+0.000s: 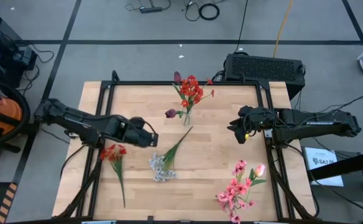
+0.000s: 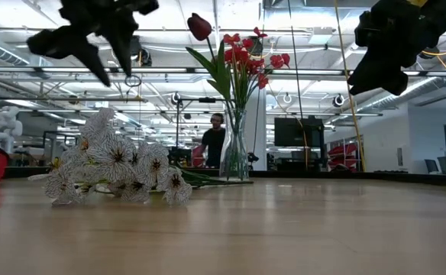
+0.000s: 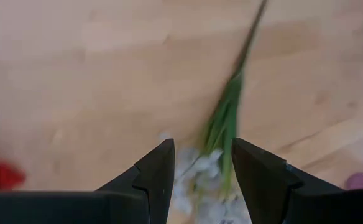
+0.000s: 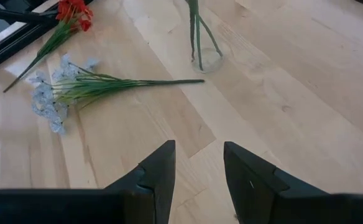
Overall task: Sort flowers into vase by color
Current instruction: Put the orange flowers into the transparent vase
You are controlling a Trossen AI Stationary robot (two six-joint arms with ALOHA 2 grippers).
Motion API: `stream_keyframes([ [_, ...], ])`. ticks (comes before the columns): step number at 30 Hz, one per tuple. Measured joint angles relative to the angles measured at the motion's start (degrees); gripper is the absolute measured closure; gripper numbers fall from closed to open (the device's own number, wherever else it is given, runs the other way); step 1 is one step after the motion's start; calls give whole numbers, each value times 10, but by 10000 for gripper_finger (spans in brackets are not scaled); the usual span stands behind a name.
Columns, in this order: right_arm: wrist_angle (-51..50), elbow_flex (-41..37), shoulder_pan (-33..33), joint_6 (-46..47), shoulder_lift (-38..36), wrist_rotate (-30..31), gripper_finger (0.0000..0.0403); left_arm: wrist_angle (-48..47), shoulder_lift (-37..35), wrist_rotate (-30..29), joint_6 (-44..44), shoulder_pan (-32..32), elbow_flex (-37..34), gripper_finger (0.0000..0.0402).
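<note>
The pale white-grey spray (image 1: 167,158) is lying flat on the wooden table (image 1: 219,162), its blossoms toward the near edge and its green stem angling away toward the glass vase (image 2: 235,153). The left gripper (image 1: 149,139) is hovering above the table just beside that stem, and in the left wrist view its two dark fingers (image 3: 158,177) are standing apart and empty, with the white blossoms (image 3: 197,171) showing in the gap between them and the stem running away beyond the fingertips. A loose red cluster (image 1: 114,153) is lying off to the outer side of those fingers, near the table's left edge.

The vase is standing upright at the far middle of the table, holding red flowers (image 1: 191,90) and a dark maroon tulip bud (image 2: 199,27).

The right gripper (image 1: 238,132) is waiting raised over the table's right part, its fingers (image 4: 159,171) spread and holding nothing; the white spray and the vase's base are lying well beyond its fingertips. Pink blossoms (image 1: 236,190) are resting at the near right corner, well apart from both grippers.
</note>
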Motion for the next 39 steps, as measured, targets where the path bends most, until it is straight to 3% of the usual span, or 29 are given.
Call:
stream_keyframes([
  [10, -14, 0, 0, -41, 0, -37, 275, -101, 84, 156, -139, -75, 0, 236],
  [16, -14, 0, 0, -58, 0, -44, 275, -174, 118, 204, -212, -128, 0, 236],
  [22, -14, 0, 0, -73, 0, -45, 275, -151, 123, 211, -281, -171, -27, 236],
  [29, -17, 0, 0, -74, 0, -45, 275, -43, 109, 211, -374, -225, -111, 236],
  [39, -39, 0, 0, -77, 0, -45, 275, -11, 108, 213, -389, -242, -165, 236],
])
